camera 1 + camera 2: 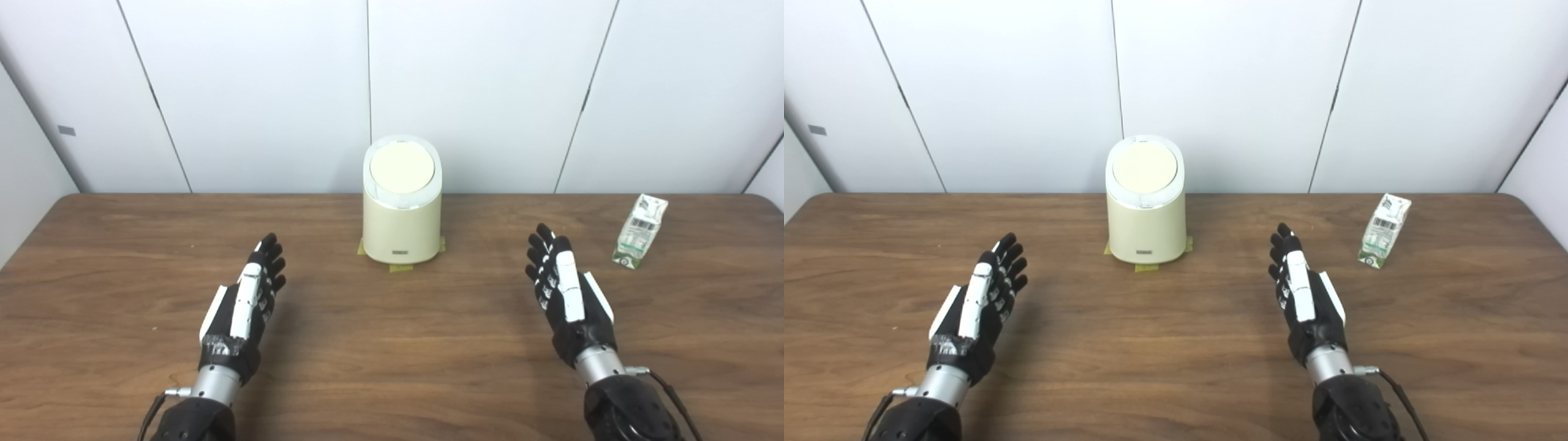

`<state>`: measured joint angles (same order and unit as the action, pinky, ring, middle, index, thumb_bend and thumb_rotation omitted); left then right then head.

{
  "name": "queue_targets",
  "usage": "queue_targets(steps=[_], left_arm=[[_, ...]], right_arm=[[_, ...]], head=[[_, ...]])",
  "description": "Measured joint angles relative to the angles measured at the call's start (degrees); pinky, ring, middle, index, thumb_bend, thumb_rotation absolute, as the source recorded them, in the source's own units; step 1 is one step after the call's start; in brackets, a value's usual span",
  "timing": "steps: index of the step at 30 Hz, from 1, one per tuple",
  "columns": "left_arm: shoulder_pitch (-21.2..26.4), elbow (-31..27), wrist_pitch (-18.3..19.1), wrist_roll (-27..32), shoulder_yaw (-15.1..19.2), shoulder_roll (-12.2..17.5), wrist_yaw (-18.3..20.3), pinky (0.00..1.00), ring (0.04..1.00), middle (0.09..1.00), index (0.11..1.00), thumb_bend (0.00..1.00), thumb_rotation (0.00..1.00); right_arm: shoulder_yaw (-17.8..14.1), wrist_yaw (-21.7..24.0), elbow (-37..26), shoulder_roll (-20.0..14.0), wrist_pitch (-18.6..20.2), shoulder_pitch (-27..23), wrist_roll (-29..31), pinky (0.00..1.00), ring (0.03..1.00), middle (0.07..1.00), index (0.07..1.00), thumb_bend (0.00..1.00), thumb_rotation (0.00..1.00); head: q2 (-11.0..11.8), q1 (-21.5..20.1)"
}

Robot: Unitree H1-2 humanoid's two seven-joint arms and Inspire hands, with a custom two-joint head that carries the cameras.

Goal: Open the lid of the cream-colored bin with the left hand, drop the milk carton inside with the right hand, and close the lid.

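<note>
Left eye view showed the cream bin [402, 205] standing at the far middle of the table [122, 245], its round lid [402, 166] down. The milk carton [640, 231] lay well apart to the right. Left hand [248, 300] and right hand [566, 291] each hovered over bare wood, fingers spread, grasping nothing. No step seemed begun; lid opening came first. Next move likely called for the left hand to reach forward to the lid.

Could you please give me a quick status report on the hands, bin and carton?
Left hand and right hand open, holding nothing. Bin lid closed; milk carton lying far right. Nothing blocking.
</note>
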<state>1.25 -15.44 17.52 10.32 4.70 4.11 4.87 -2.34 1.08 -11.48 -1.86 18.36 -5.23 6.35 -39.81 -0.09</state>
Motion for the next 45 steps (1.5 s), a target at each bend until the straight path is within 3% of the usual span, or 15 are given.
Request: queue_targets(steps=[2,6,10,15,18,23,26,29,34,45], left_arm=[[0.13,-0.39,0.68,0.58,0.02,-0.02,0.02,1.00,1.000,1.000,1.000,0.53,0.94],[2.55,-0.52,2.61,1.30,0.11,0.01,-0.03,1.00,1.000,1.000,1.000,0.56,0.80],[8.65,-0.07,5.05,0.85,-0.30,0.91,-0.08,1.00,1.000,1.000,1.000,0.59,0.63],[19.13,2.86,9.07,-2.48,-2.77,4.85,-0.08,0.93,0.938,0.974,1.000,0.65,0.45],[24.26,6.49,9.43,-2.15,-3.86,6.15,-0.10,0.90,0.928,0.980,1.000,0.66,0.42],[30.29,13.73,9.70,-1.82,-8.96,9.03,0.32,0.88,0.922,0.983,1.000,0.73,0.37],[34.00,17.84,9.70,-3.76,-11.73,10.19,0.51,0.85,0.925,0.964,0.994,0.74,0.32],[37.70,21.69,9.71,-7.75,-13.52,10.33,0.48,0.83,0.935,0.958,0.983,0.76,0.31],[43.04,26.64,9.70,-15.11,-17.64,10.33,1.73,0.89,0.949,0.966,0.994,0.77,0.33],[47.41,37.51,8.20,-24.51,-21.30,7.94,2.16,0.75,0.900,0.963,0.990,0.86,0.18]], right_arm=[[0.00,-0.28,-0.01,0.38,0.49,-0.01,-0.05,0.99,0.995,0.987,0.995,0.66,1.00],[0.29,-0.42,-0.01,0.59,0.59,-0.01,-0.51,1.00,0.995,0.984,0.997,0.64,1.00],[0.69,-0.28,0.04,0.58,0.49,-0.01,-0.62,1.00,1.000,0.994,1.000,0.63,1.00],[0.74,-0.12,0.47,0.57,0.00,-0.01,-0.54,1.00,1.000,0.995,1.000,0.64,1.00],[0.88,0.03,1.48,0.52,-1.00,-0.02,-0.68,1.00,0.998,0.989,1.000,0.64,1.00],[1.48,0.44,3.32,0.38,-1.79,-0.02,-1.32,1.00,0.996,0.987,1.000,0.64,1.00],[1.72,0.60,4.18,0.29,-3.23,-0.02,-1.80,1.00,0.990,0.982,1.000,0.63,1.00],[1.70,0.61,4.62,0.40,-3.72,0.08,-1.95,1.00,0.985,0.978,0.999,0.63,1.00],[2.00,1.12,6.33,0.35,-6.83,0.25,-2.21,1.00,0.996,0.986,1.000,0.64,1.00],[1.78,1.91,10.04,0.41,-12.68,0.27,-0.96,1.00,0.987,0.979,1.000,0.64,1.00]], head=[[0.61,-0.44],[1.93,-0.97],[2.29,-0.97],[3.69,-0.97],[4.13,-0.97],[5.54,-1.14],[8.34,-0.97],[10.53,-0.88],[12.65,-0.62],[15.99,-0.53]])
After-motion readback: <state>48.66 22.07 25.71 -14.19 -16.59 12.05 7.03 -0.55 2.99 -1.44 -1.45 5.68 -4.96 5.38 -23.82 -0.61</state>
